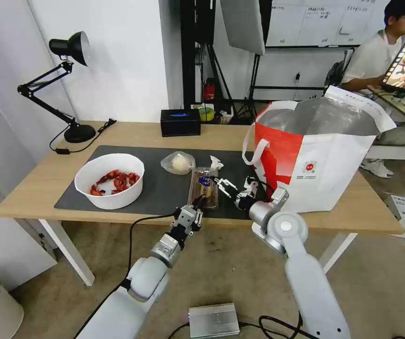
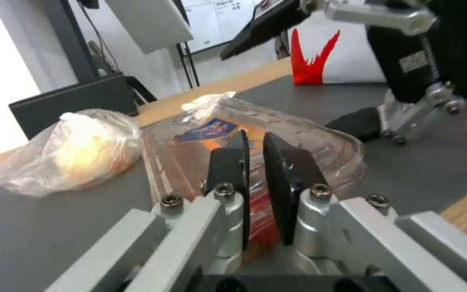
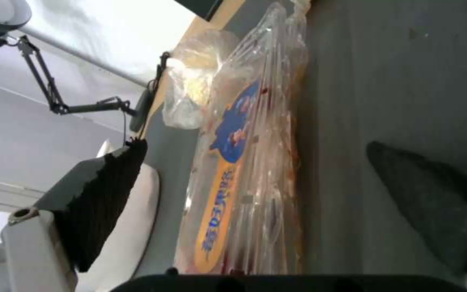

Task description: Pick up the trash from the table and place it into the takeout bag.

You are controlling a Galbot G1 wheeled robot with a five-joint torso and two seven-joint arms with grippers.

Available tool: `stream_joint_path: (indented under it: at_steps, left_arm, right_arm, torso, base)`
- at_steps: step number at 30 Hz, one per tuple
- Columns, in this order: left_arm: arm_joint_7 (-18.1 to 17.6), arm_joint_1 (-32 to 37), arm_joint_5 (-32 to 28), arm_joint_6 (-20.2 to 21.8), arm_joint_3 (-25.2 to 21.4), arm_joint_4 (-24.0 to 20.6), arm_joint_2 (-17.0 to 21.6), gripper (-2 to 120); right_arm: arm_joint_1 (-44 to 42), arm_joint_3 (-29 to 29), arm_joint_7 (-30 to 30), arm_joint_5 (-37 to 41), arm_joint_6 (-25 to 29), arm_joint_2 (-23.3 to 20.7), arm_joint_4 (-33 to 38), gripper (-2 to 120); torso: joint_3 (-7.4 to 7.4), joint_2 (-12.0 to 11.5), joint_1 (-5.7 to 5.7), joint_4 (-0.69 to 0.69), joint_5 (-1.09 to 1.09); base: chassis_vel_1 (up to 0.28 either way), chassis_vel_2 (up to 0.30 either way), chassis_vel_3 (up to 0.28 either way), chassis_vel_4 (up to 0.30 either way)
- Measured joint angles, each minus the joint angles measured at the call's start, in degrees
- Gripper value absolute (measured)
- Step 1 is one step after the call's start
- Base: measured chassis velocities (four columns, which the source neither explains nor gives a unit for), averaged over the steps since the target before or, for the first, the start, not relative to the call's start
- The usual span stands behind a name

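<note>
The table [image 1: 132, 136], light wood on white legs, carries a big dark grey mat [image 1: 157, 188] across its middle. The takeout bag [image 1: 325, 165] stands upright at the right end w/ its mouth open, foil lining showing, red side panel facing the mat, one white loop handle hanging over the mat's right edge.

The white bowl [image 1: 109, 180] of red shells sits on the mat's left part, well apart from the bag. The clear plastic tray [image 1: 204, 187] lies lengthwise near the mat's front edge, approx. mid-table, w/ a blue and orange label on its lid. The small clear bag [image 1: 178, 163] w/ a white lump rests just beside the tray's far left corner; the crumpled napkin [image 1: 215, 163] sits at the tray's far end. A black box [image 1: 180, 122] and a desk lamp [image 1: 68, 89] stand behind the mat.

The left gripper [image 1: 198, 203] is at the tray's near end; in the left wrist view its two black fingers [image 2: 236, 162] are nearly together, pinching the tray's near edge. The right gripper [image 1: 235, 187] hovers low over the mat btw. tray and bag, fingers spread wide, holding nothing, one finger [image 3: 428, 198] on the side of the tray away from the bowl.
</note>
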Motion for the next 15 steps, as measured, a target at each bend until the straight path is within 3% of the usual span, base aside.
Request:
stream_joint_path:
  at_steps: [11,15]
  left_arm:
    - [-0.01,0.23,-0.17,-0.06,0.11,0.04,-0.33,14]
    - [-0.04,0.37,-0.19,-0.06,0.09,0.04,-0.52,14]
  right_arm:
    - [1.08,-0.91,-0.11,-2.28,0.19,1.30,-1.98,97]
    - [1.08,-1.18,0.03,-3.30,0.21,1.50,-2.29,84]
  torso:
    - [-0.02,0.02,-0.01,-0.02,-0.01]
    - [-0.01,0.02,-0.02,-0.02,0.00]
  base:
    - [0.000,0.000,0.000,0.000]
    - [0.000,0.000,0.000,0.000]
